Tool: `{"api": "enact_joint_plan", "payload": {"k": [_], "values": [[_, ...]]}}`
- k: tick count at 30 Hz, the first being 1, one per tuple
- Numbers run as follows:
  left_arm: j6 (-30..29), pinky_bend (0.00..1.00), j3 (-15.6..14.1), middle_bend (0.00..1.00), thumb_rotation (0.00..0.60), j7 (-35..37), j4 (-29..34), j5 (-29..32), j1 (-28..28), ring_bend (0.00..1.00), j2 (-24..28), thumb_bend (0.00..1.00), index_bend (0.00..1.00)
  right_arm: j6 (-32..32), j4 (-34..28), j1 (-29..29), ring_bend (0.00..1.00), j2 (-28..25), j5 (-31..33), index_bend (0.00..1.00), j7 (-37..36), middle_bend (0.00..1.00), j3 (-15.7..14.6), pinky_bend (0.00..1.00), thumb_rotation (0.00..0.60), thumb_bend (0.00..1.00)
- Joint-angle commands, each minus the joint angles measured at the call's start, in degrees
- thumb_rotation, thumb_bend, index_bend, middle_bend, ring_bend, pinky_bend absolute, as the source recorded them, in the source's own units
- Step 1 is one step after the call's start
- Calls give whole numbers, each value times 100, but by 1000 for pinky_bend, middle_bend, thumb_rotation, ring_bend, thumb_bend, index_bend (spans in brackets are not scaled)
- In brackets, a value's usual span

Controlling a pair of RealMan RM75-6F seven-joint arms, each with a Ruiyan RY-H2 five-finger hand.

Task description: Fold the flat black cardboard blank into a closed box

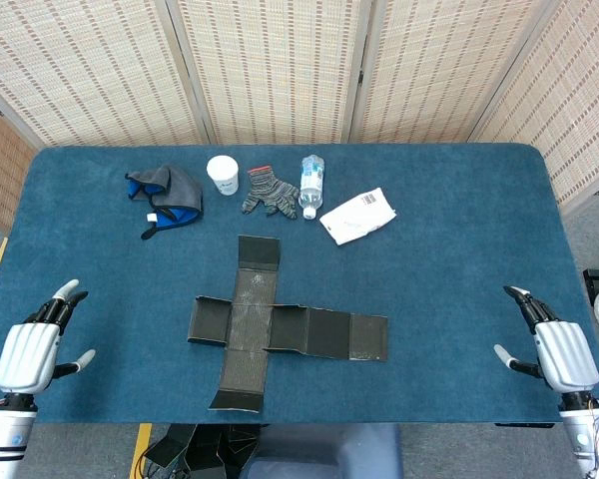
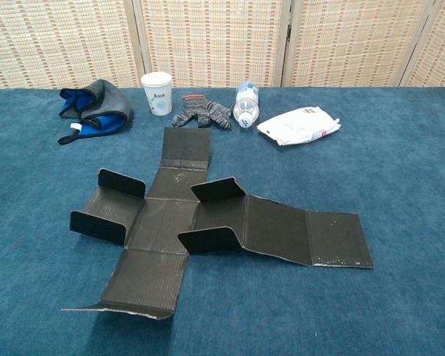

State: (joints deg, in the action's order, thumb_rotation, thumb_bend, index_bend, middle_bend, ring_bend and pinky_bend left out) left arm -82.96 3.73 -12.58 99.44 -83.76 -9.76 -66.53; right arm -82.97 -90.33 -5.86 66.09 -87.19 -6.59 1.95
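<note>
The black cardboard blank (image 1: 280,324) lies unfolded in a cross shape on the blue table, near its front middle; in the chest view the black cardboard blank (image 2: 208,222) has small side flaps standing up. My left hand (image 1: 35,344) hovers at the table's front left corner, fingers apart, holding nothing. At the front right corner my right hand (image 1: 554,344) is likewise spread with nothing in it. Both hands are well away from the blank, and neither appears in the chest view.
Along the back of the table (image 1: 459,259) sit a blue and grey cloth bundle (image 1: 168,195), a white paper cup (image 1: 223,174), a knitted glove (image 1: 271,193), a lying water bottle (image 1: 311,185) and a white packet (image 1: 358,216). Folding screens stand behind.
</note>
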Motion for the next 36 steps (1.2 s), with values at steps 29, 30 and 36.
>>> {"api": "enact_joint_plan", "payload": {"k": [29, 30, 36], "values": [[234, 447, 13, 120, 600, 144, -46, -184, -242, 249, -15, 95, 164, 1939, -2274, -1310, 757, 185, 1601, 35, 2603, 175, 494, 915, 600, 0], [237, 447, 8, 120, 600, 145, -41, -186, -243, 249, -18, 96, 164, 2054, -2336, -1411, 757, 268, 1773, 30, 2712, 164, 523, 915, 600, 0], [248, 447, -14, 120, 600, 150, -36, -214, -253, 249, -21, 96, 164, 2357, -2492, -2083, 757, 930, 3042, 0, 3589, 110, 718, 916, 600, 0]]}}
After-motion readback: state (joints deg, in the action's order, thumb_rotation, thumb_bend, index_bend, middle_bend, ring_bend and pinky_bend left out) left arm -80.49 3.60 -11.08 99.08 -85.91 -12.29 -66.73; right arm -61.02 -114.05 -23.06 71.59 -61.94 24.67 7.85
